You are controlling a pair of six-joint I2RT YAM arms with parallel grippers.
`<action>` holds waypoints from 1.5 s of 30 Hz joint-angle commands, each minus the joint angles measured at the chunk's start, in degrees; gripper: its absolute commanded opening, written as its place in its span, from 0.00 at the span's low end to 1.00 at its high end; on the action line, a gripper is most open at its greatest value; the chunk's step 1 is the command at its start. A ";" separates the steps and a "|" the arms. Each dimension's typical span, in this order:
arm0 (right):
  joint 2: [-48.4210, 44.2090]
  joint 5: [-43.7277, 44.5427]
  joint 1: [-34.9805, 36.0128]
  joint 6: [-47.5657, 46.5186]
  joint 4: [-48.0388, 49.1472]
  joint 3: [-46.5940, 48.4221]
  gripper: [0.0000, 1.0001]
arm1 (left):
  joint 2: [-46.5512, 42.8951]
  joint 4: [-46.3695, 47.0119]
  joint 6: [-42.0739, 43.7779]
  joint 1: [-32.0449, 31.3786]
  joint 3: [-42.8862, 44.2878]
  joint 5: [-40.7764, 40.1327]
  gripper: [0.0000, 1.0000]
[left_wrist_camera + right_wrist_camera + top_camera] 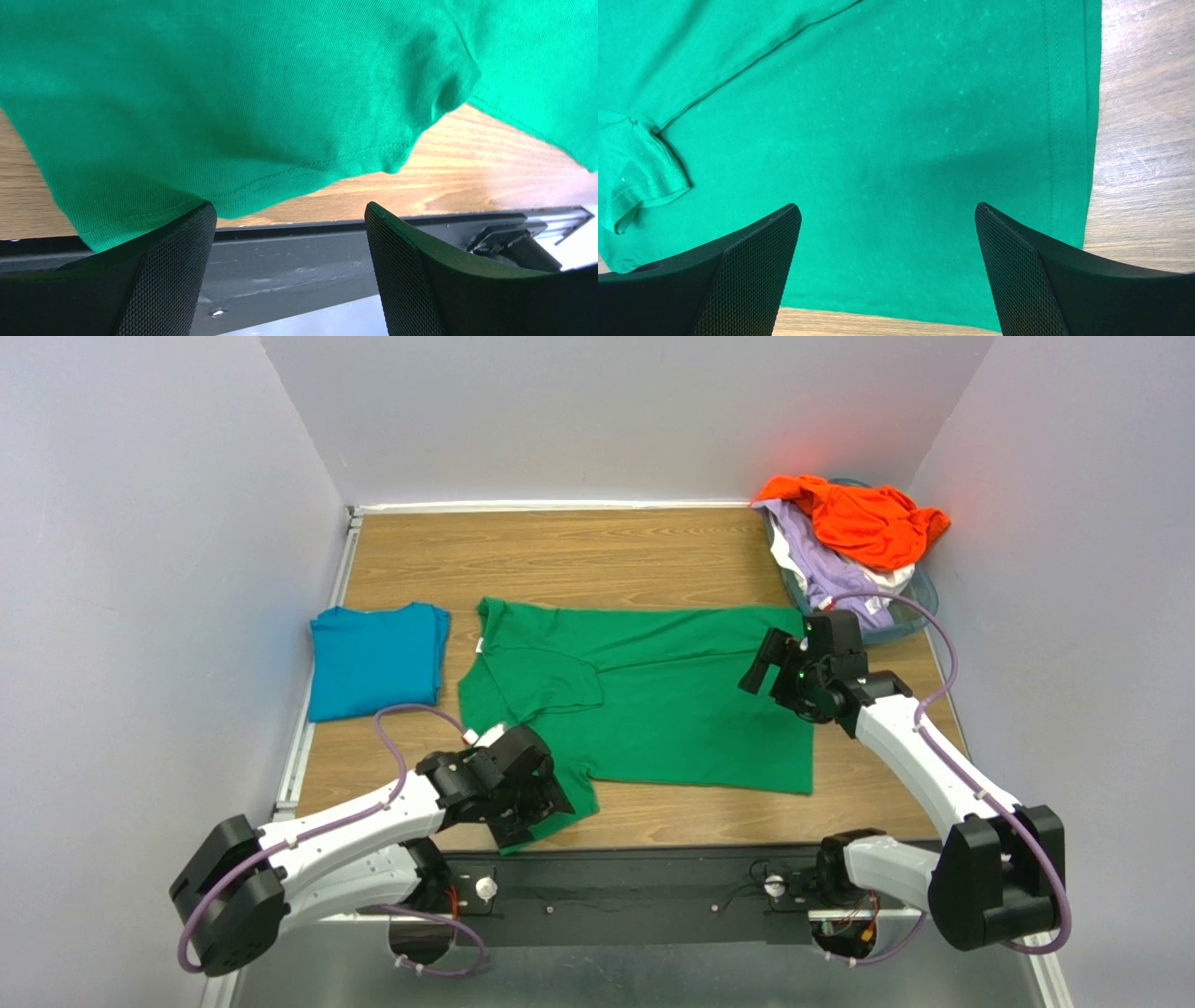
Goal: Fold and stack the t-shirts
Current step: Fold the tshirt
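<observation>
**Green shirt spread flat, both grippers open at its edges**

The green t-shirt (pixel 659 693) lies spread on the wooden table (pixel 631 546), roughly at its centre, with one sleeve folded in over the body. At its 9 o'clock, just beside it, sits the teal-blue t-shirt (pixel 376 658), folded into a neat rectangle. At its 2 o'clock, the basket (pixel 919 616) holds a heap: the orange t-shirt (pixel 856 518) on top, the lavender t-shirt (pixel 828 567) and a little white cloth (pixel 884 577) under it.

The left gripper (pixel 540 805) is at the shirt's 7 o'clock corner. Its jaws are spread and clamp nothing, though in the left wrist view the sleeve hem drapes against one fingertip (pixel 200 213). The right gripper (pixel 765 665) hovers over the shirt's 3 o'clock edge, jaws wide apart and grasping nothing.
</observation>
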 commanded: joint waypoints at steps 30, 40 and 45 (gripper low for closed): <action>-19.12 3.20 -0.31 20.45 -15.94 -10.88 1.00 | 5.35 -4.64 4.65 -0.17 8.91 -9.92 0.00; -24.93 -2.70 -0.31 28.37 -20.25 -19.14 1.00 | 3.24 -1.30 6.50 -0.17 7.68 -9.39 0.00; -24.75 -0.59 -0.31 28.98 -20.25 -19.32 1.00 | 2.98 0.11 7.12 -0.18 7.24 -9.30 0.00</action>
